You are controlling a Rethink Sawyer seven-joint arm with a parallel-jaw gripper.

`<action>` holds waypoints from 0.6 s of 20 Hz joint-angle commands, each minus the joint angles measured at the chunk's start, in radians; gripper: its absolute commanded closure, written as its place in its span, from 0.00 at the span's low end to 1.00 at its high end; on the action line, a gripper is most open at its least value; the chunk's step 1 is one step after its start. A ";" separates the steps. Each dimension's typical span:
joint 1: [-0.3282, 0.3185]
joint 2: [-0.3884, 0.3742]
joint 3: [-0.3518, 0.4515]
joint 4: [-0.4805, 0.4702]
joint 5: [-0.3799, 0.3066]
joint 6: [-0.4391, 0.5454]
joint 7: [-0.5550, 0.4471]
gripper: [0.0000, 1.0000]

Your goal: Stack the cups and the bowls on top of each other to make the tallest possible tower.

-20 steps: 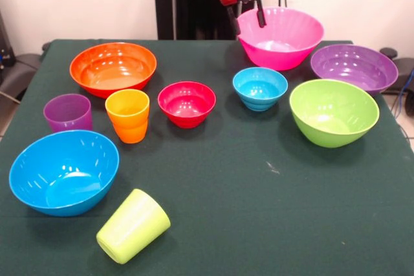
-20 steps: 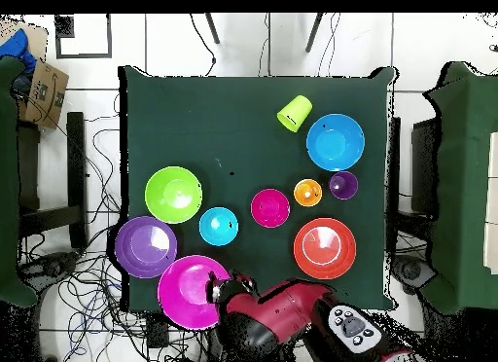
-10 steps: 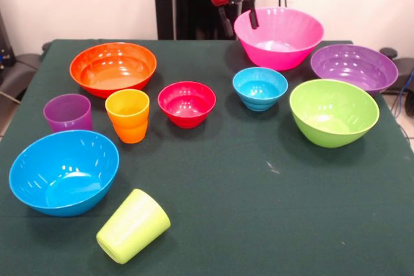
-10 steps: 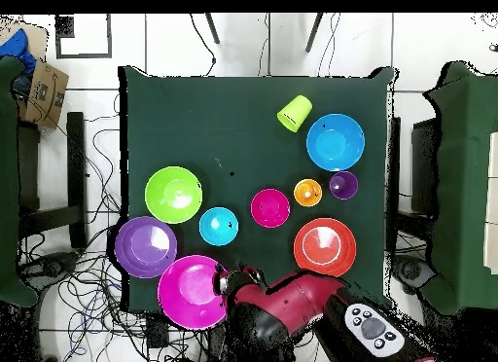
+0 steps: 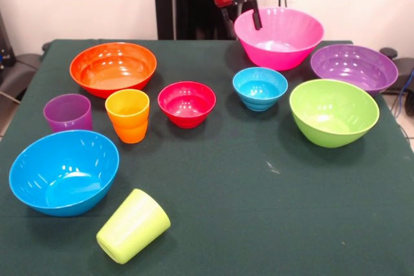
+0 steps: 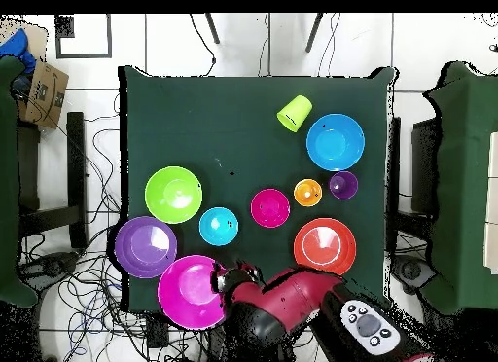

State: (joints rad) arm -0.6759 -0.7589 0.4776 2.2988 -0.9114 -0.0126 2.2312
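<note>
One open-fingered gripper [image 5: 242,19] straddles the pink bowl's [image 5: 284,40] left rim.

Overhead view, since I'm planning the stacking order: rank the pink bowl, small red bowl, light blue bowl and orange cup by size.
1. Pink bowl, clearly largest.
2. Small red bowl and light blue bowl, too alike to rank.
3. Orange cup, smallest.

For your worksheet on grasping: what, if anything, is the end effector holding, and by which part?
The end effector straddles the pink bowl's rim, one finger inside and one outside. It has not closed on the rim, and the bowl rests on the table.
</note>
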 commanded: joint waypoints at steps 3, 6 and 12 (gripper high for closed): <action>0.113 0.108 -0.086 -0.146 -0.129 -0.014 -0.009 0.00; 0.121 0.120 -0.099 -0.161 -0.140 -0.022 -0.004 0.00; 0.138 0.162 -0.120 -0.197 -0.164 -0.042 -0.002 0.00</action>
State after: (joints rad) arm -0.5666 -0.6905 0.3915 2.2315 -0.9883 -0.0261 2.2312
